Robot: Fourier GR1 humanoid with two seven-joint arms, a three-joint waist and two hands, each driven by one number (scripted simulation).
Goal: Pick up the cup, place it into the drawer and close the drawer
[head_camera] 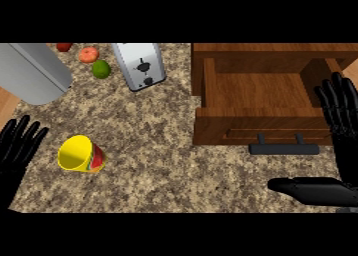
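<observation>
Both hands open and holding nothing; cup standing on the counter, drawer pulled out.

The right hand (346,130) stands at the counter's right edge, fingers straight and pointing up along the right side of the open drawer (259,95), thumb stretched left across the counter's near right corner, nothing in its hold. The drawer's dark handle (284,148) sits just left of that hand, on the front panel facing the near edge. The left hand (13,146) rests open at the left edge, fingers up, holding nothing. Just to its right the yellow cup (81,154) stands upright on the counter (160,130), mouth up. Along the far edge stand a toaster (140,65), a grey cylinder (30,71) at the far left corner, and three fruits (89,55) between them.
</observation>
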